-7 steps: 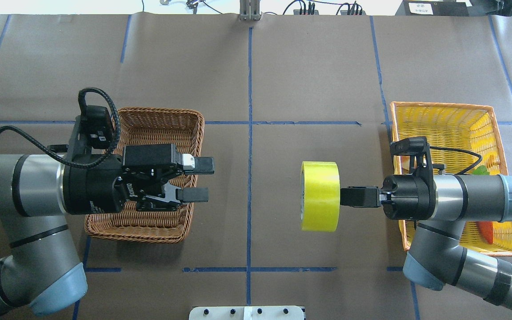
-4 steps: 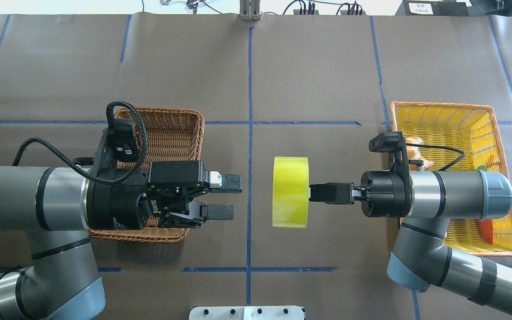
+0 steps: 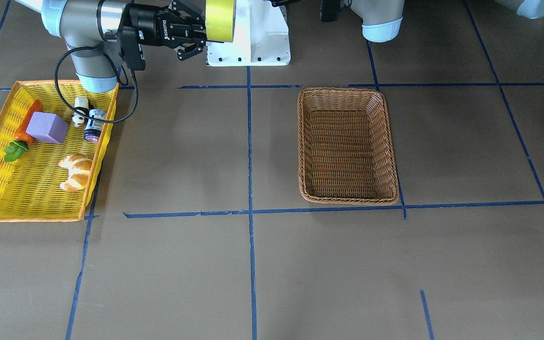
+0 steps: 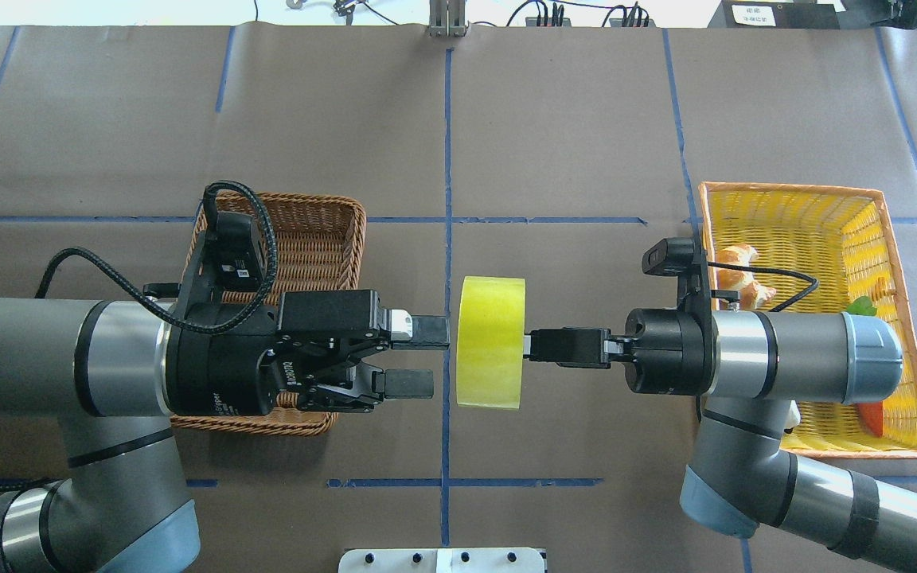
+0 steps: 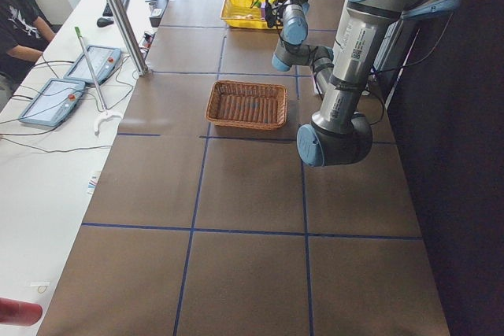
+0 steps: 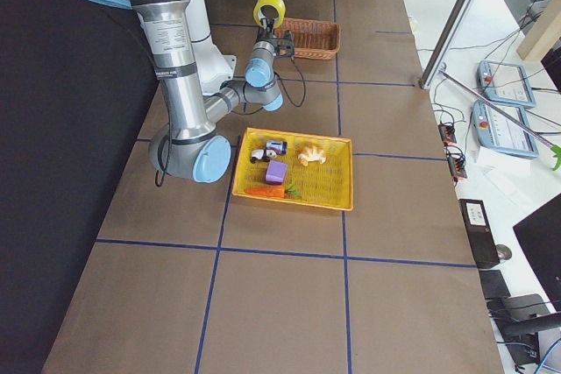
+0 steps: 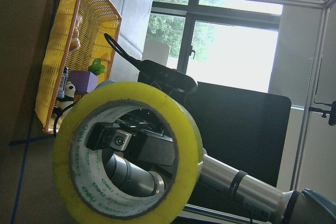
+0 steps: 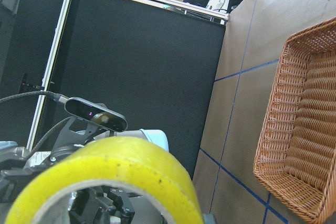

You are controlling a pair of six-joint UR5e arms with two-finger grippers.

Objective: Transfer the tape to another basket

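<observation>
1. The tape (image 4: 490,342), clamped in the right jaws, is being carried toward 9 o'clock above the counter (image 4: 570,143).
2. The left jaws, parted wide, are being advanced to it.
3. A handover toward the basket (image 4: 311,235) at 9 o'clock is likely being prepared.

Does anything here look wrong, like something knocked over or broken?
Nothing looks spilled or broken. The one unusual sight is the wide yellow roll of packing tape, held on edge in mid-air by the right arm's jaws, facing the left arm's open jaws. The brown wicker basket sits undamaged.
</observation>
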